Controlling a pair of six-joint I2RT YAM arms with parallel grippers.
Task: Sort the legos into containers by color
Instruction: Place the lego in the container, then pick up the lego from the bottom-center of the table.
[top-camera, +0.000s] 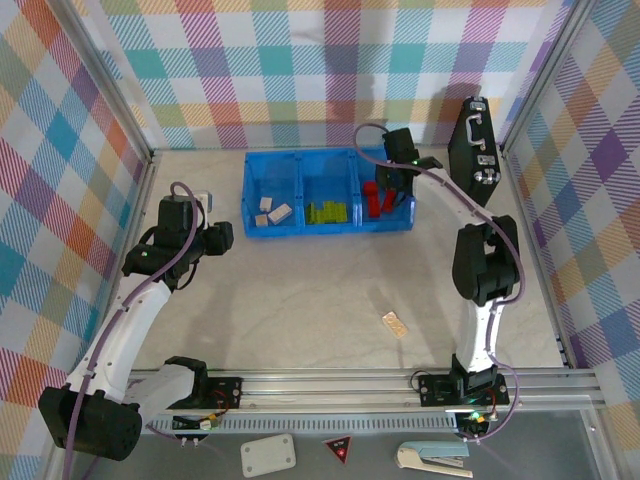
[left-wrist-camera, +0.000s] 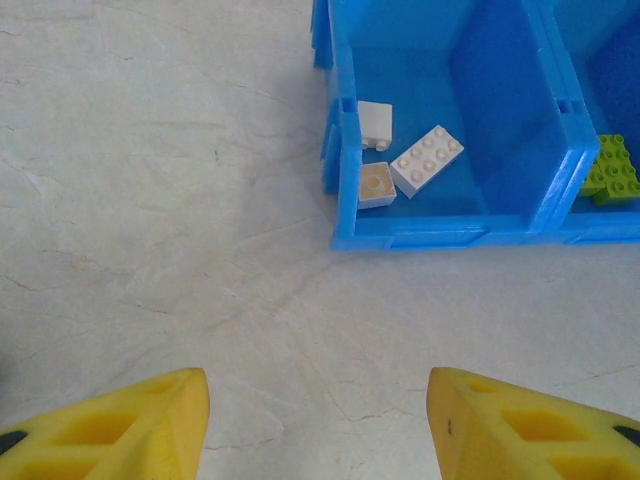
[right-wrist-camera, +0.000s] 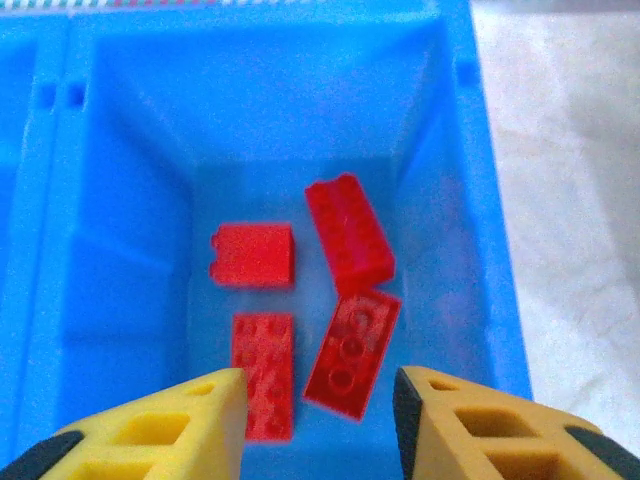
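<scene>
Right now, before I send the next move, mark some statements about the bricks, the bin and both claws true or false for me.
1. The green bricks sit in the middle compartment of the blue bin. True.
2. The right claw hangs over the green bricks. False: it is over the red bricks in the right compartment.
3. A beige brick lies on the table, outside the bin. True.
4. The left claw grips a brick. False: it is open and empty above bare table.

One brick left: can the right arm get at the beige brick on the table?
Probably yes. The brick lies alone on the table near that arm's base, nothing beside it; the right hand, open over the red compartment, need only pull back.
</scene>
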